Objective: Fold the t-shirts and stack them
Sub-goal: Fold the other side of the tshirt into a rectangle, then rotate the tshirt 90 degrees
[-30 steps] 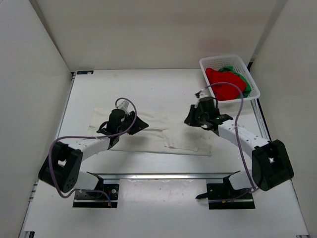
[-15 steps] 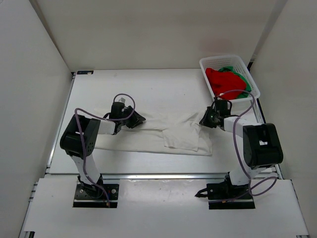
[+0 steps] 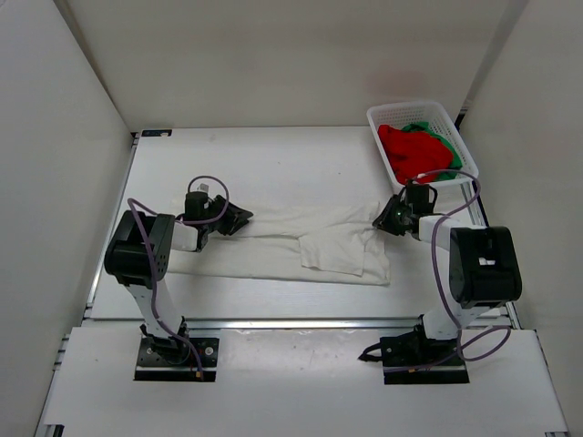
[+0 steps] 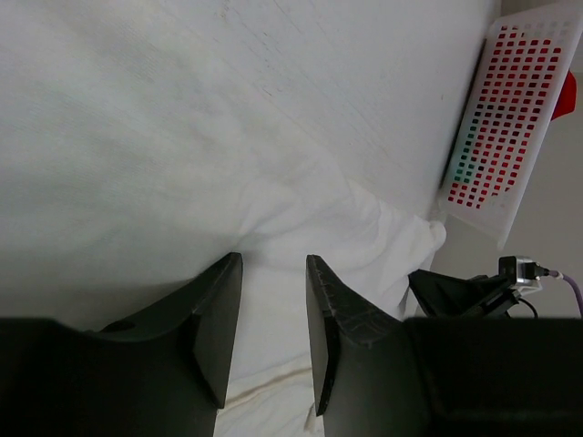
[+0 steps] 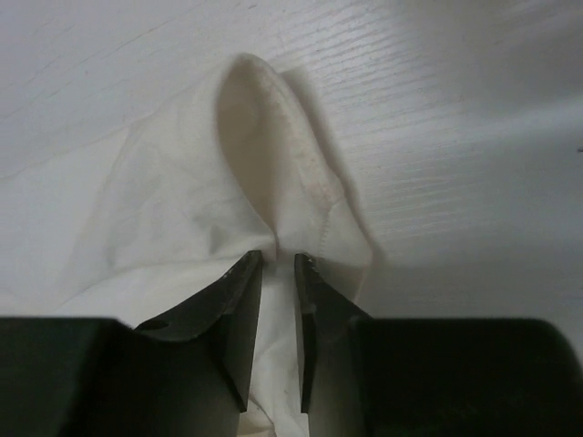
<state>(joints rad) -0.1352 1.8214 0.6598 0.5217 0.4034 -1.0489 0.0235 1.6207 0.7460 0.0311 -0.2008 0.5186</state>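
Observation:
A white t-shirt (image 3: pixel 273 250) lies spread lengthwise across the table's middle. My left gripper (image 3: pixel 241 220) hovers low over its left upper edge. In the left wrist view that gripper (image 4: pixel 273 264) is open, with the white cloth (image 4: pixel 364 228) lying flat under the gap. My right gripper (image 3: pixel 384 218) is at the shirt's right upper corner. Seen from the right wrist, its jaws (image 5: pixel 278 259) stand slightly apart around a raised fold of the sleeve hem (image 5: pixel 273 155). A red t-shirt (image 3: pixel 414 150) and a green t-shirt (image 3: pixel 448 144) lie bunched in the basket.
The white lattice basket (image 3: pixel 414 107) stands at the back right, close behind the right gripper; its side wall (image 4: pixel 510 100) also fills the left wrist view's upper right. White walls close in the table on three sides. A metal rail (image 3: pixel 301 323) runs along the front edge.
Both arms folded back toward their sides: the left gripper slid left along the shirt, the right one moved right to the shirt's corner. The right jaws parted a little.

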